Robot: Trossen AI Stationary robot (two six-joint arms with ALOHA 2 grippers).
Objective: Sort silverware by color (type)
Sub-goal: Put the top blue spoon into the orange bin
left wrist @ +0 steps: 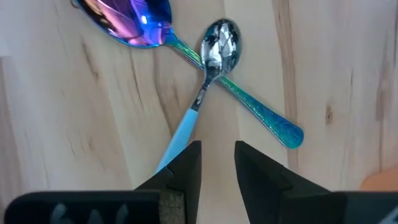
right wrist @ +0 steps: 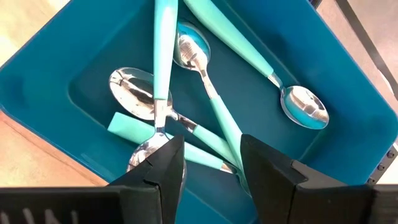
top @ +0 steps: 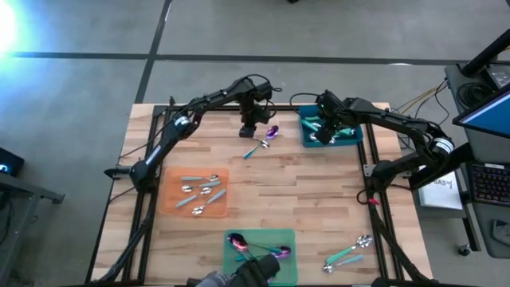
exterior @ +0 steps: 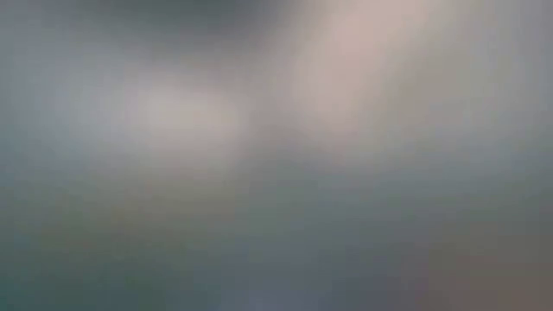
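On the wood at the table's far middle lie two pieces of silverware, crossed. One is a spoon with an iridescent purple head and teal-green handle [left wrist: 134, 22] [top: 272, 132]. A silver spoon with a pale blue handle [left wrist: 219, 46] [top: 255, 149] rests its neck across that handle. My left gripper [left wrist: 217, 149] [top: 249, 130] hangs mostly closed just above them, bare wood showing between its fingers. The pale blue handle's end runs out of sight beneath one finger. My right gripper [right wrist: 211, 146] [top: 321, 134] stands open over the teal bin [right wrist: 56, 81] [top: 351, 137], above several silver spoons with teal handles [right wrist: 161, 74].
An orange mat [top: 171, 209] at the left holds several silver spoons. A green mat [top: 287, 237] at the near edge holds purple-headed ones. A few teal-handled spoons [top: 348, 253] lie loose at the near right. A dark object [top: 239, 275] stands at the near edge.
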